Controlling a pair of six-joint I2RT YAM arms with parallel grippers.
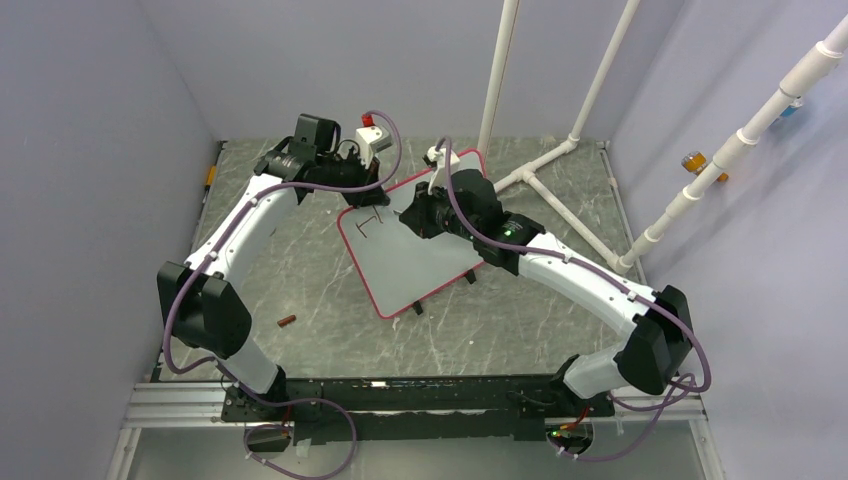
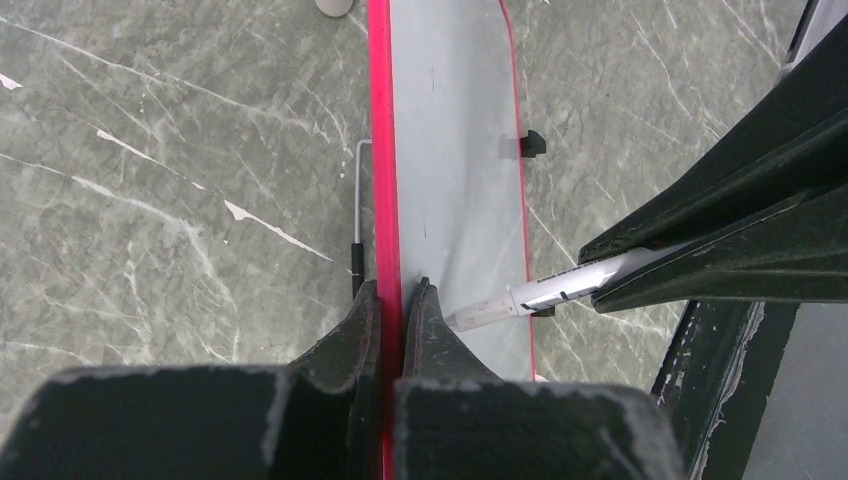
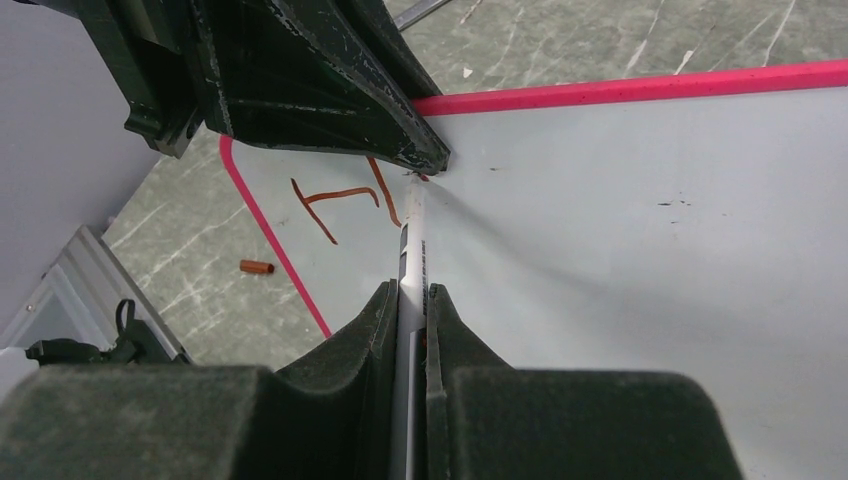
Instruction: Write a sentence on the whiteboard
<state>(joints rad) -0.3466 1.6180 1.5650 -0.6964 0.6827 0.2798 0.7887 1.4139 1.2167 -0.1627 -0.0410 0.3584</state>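
At the bottom centre of the left wrist view, the left gripper (image 2: 392, 292) is pinching the red-pink frame of the whiteboard (image 2: 450, 150), its jaws closed tight on the rim with one finger lying on each side of it. Along the right edge of the board in that view, a small black foot (image 2: 533, 143) is sticking out over the grey marbled table (image 2: 160, 180).

At the bottom centre of the right wrist view, the right gripper (image 3: 412, 295) is clamping a white marker (image 3: 414, 235), its jaws closed on the barrel. The marker is pointing up the frame, and its tip is appearing to meet the pale surface just under the left gripper's fingertip, close to the frame's top rail.

Just left of that tip, the sentence (image 3: 340, 197) is showing as only a few thin red-brown strokes, roughly one letter, sitting near the board's rounded corner.

Seen from above, the whiteboard is lying aslant in the middle of the frame, with both arms reaching in over its upper end.

Further left, well apart from the board, a small red-brown cylinder (image 3: 256, 267) is lying on the table.
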